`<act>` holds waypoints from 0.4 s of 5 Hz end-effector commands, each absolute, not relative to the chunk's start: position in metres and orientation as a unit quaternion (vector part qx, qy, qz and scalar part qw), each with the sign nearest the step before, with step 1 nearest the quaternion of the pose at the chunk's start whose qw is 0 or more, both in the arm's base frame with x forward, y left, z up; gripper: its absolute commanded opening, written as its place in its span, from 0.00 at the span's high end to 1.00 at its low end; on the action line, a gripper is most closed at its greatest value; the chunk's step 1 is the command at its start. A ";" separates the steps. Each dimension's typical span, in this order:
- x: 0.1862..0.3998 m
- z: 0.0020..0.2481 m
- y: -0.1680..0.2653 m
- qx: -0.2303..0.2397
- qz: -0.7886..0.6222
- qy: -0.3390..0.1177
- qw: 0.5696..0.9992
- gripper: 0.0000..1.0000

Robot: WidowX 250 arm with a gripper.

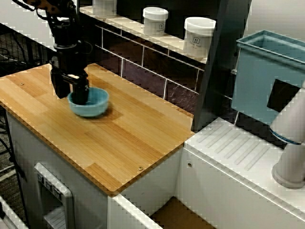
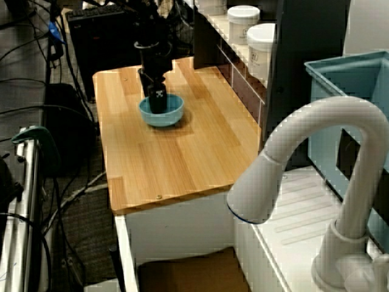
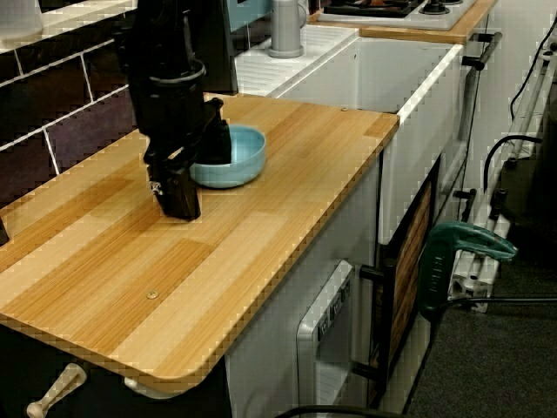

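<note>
A light blue bowl [image 1: 95, 107] [image 2: 173, 115] [image 3: 248, 157] sits upright on the wooden counter [image 1: 124, 138] [image 2: 170, 158] [image 3: 218, 252]. My black gripper [image 1: 70, 93] [image 2: 153, 100] [image 3: 198, 174] reaches straight down over the bowl's rim on the side away from the sink. One finger [image 3: 218, 144] is inside the bowl. The other finger [image 3: 178, 192] stands outside it, down near the wood. The jaws are apart with the rim between them, and the bowl rests on the counter. Nothing shows inside the bowl.
White jars [image 1: 155, 20] [image 1: 198, 36] stand on the shelf above the dark tiled wall. Past the counter's end lie a white drainboard [image 1: 238, 148], a blue bin [image 1: 271, 71] and a white faucet [image 2: 316, 152]. The counter's front edge drops off to cables and the floor.
</note>
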State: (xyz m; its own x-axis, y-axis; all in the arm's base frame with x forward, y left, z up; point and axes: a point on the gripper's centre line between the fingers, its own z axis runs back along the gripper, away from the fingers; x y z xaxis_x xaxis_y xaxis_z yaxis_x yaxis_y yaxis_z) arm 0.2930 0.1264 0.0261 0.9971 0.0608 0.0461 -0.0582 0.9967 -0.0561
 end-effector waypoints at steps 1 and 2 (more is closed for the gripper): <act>0.301 0.036 0.156 -0.008 0.042 -0.053 0.998 0.00; 0.306 0.036 0.170 -0.006 0.051 -0.055 0.997 0.00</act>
